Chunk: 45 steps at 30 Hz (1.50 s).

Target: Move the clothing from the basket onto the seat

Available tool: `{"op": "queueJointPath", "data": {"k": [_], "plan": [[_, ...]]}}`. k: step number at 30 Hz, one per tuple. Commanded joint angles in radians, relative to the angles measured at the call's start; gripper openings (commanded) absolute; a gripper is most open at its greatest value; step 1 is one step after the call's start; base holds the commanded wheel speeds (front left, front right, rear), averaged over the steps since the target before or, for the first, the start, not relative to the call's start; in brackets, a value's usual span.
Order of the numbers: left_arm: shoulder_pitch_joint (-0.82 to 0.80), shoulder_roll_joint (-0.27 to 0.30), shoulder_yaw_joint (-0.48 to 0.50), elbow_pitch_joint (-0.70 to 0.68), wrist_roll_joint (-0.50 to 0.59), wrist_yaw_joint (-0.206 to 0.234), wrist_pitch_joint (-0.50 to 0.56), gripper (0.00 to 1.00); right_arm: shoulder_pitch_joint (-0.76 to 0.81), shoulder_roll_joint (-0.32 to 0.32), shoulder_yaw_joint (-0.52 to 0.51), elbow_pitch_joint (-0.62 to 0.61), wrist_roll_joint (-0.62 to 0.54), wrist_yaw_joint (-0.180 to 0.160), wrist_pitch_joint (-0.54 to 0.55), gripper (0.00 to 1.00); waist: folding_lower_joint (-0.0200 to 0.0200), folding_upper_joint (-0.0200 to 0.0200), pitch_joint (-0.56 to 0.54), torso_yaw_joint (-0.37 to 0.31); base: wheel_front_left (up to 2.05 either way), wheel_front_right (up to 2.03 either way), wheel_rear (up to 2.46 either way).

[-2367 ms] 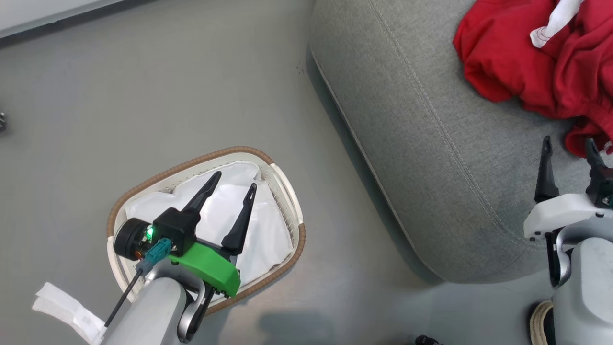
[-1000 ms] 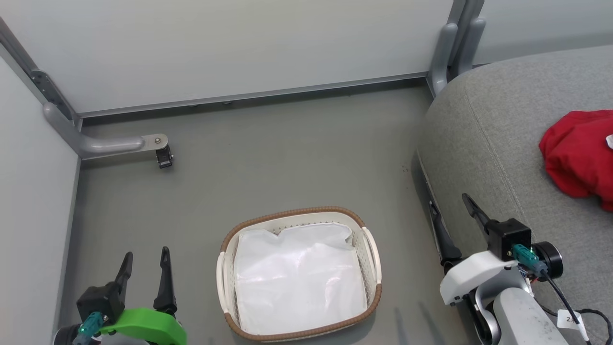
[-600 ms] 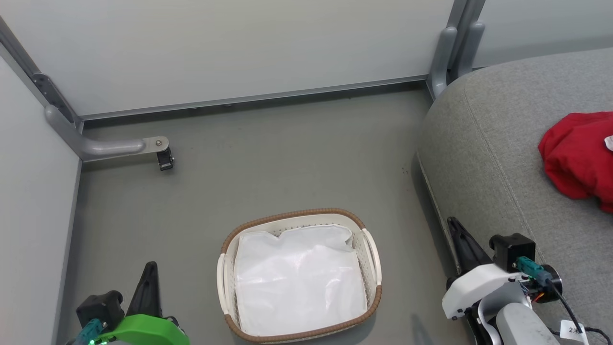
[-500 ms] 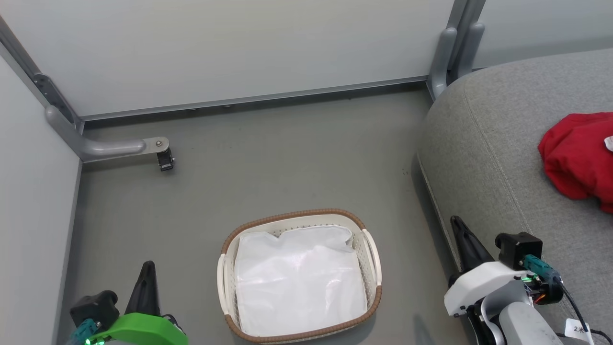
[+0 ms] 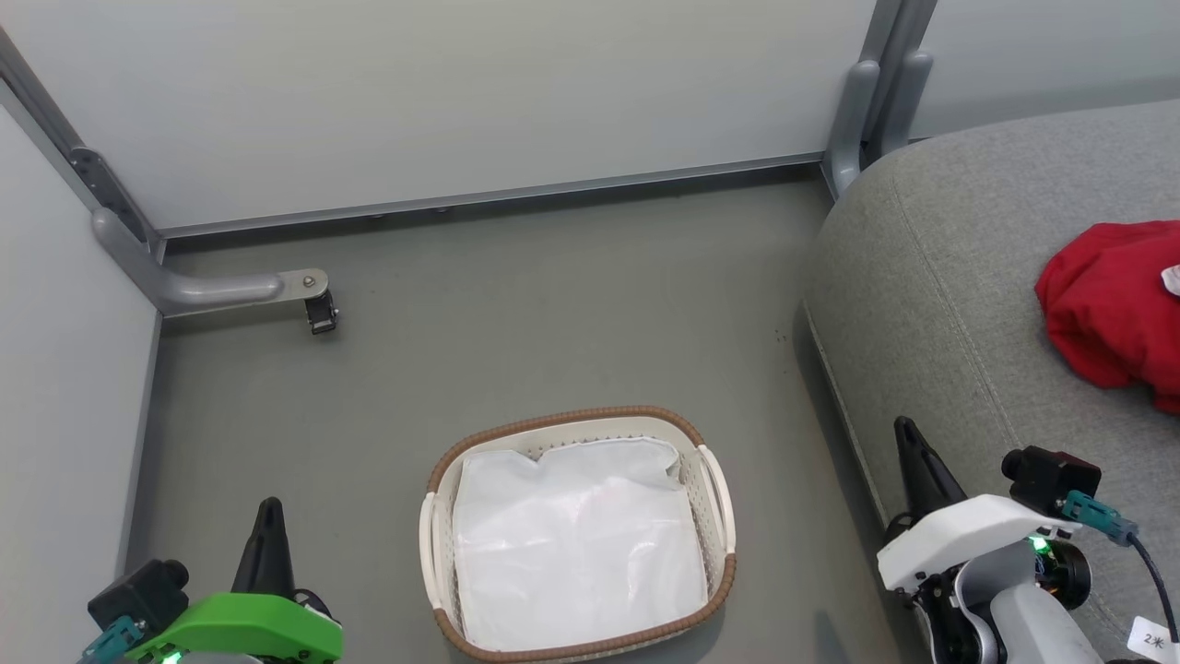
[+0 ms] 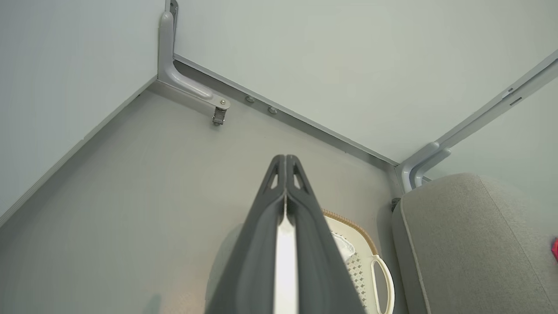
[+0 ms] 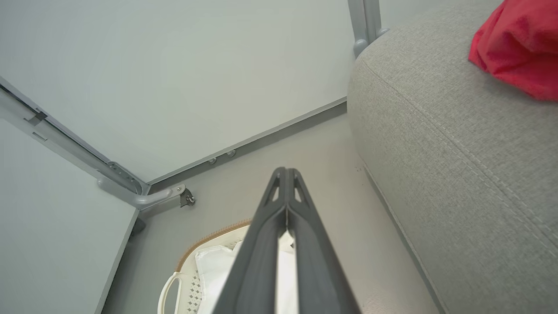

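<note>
Head view: my left fingers [image 5: 267, 553] are pressed together, empty, pointing up-frame at lower left; my right fingers [image 5: 922, 470] likewise, by the left edge of the seat [image 5: 949, 304]. Crumpled red clothing [image 5: 1106, 314] lies on that grey seat, cut by the frame, long axis unclear. The basket [image 5: 572, 417] on the floor [image 5: 516, 332], long axis across, holds a white liner [image 5: 576, 544].

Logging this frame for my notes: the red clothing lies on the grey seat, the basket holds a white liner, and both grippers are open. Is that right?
Not quite. The left gripper and the right gripper are shut, not open: each wrist view shows its two fingers pressed together. The red clothing does lie on the seat, and the basket holds a white liner.
</note>
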Motion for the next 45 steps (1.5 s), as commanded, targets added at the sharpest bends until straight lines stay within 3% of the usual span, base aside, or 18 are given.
{"op": "queueJointPath", "data": {"k": [1, 45], "plan": [[-0.021, 0.001, 0.008, -0.019, -0.035, -0.001, 0.008, 0.0, -0.006, -0.005, -0.008, -0.021, 0.04, 0.0, 0.007, 0.0, 0.0, 0.0, -0.001, 0.0, 0.0, 0.0, 0.0], [-0.047, -0.011, 0.058, -0.094, -0.553, -0.003, 0.153, 0.0, 0.039, -0.009, -0.088, -0.098, 0.613, -0.001, 0.153, 0.0, 0.0, 0.0, -0.03, 0.006, 0.0, 0.0, 0.0]]}}
